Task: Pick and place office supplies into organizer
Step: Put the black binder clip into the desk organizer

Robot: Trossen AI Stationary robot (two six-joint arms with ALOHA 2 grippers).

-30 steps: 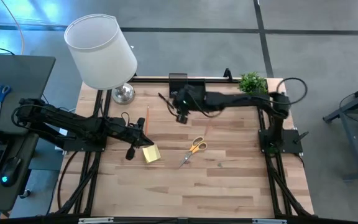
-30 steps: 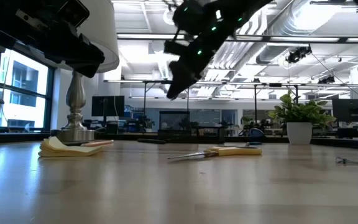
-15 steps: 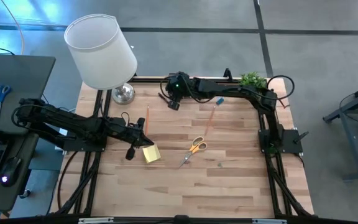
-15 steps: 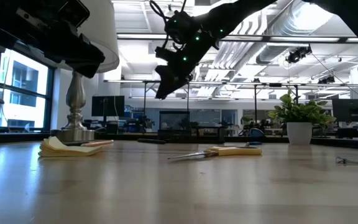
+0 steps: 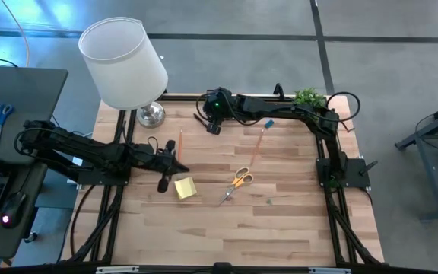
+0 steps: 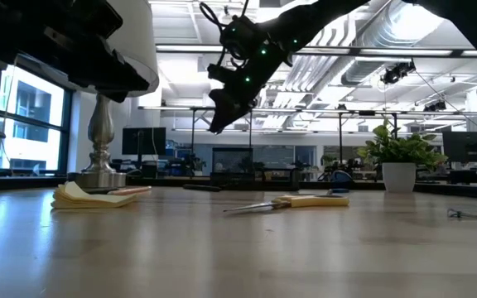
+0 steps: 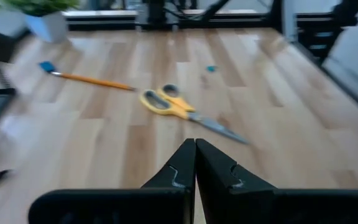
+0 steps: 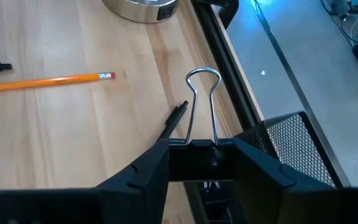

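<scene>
My right gripper (image 5: 213, 124) hovers at the table's far middle, holding a black binder clip (image 8: 201, 149), next to the black mesh organizer (image 8: 289, 148), which also shows in the high view (image 5: 218, 96). My left gripper (image 5: 163, 183) is shut and empty, raised beside the yellow sticky-note pad (image 5: 185, 188), which lies flat on the table. Orange-handled scissors (image 5: 238, 181), two orange pencils (image 5: 257, 144) (image 5: 179, 144) and a blue eraser (image 5: 268, 123) lie on the wood. A black pen (image 8: 174, 119) lies below the clip. My right gripper pinches the binder clip's black body (image 8: 199, 147) between its two fingers. The clip's wire handles (image 8: 202, 102) stick out forward past the fingertips. The clip is lifted clear of the table, as the low view (image 6: 222, 112) shows.
A lamp with a white shade (image 5: 124, 65) and a metal base (image 5: 151, 115) stands at the far left. A small green plant (image 5: 309, 100) stands at the far right. A tiny bluish scrap (image 5: 269, 202) lies right of the scissors. The near half of the table is bare wood.
My right gripper has carried the binder clip toward the table's far edge and a little left, up to the organizer, then held still there. My left gripper has shifted slightly toward the right, staying shut.
</scene>
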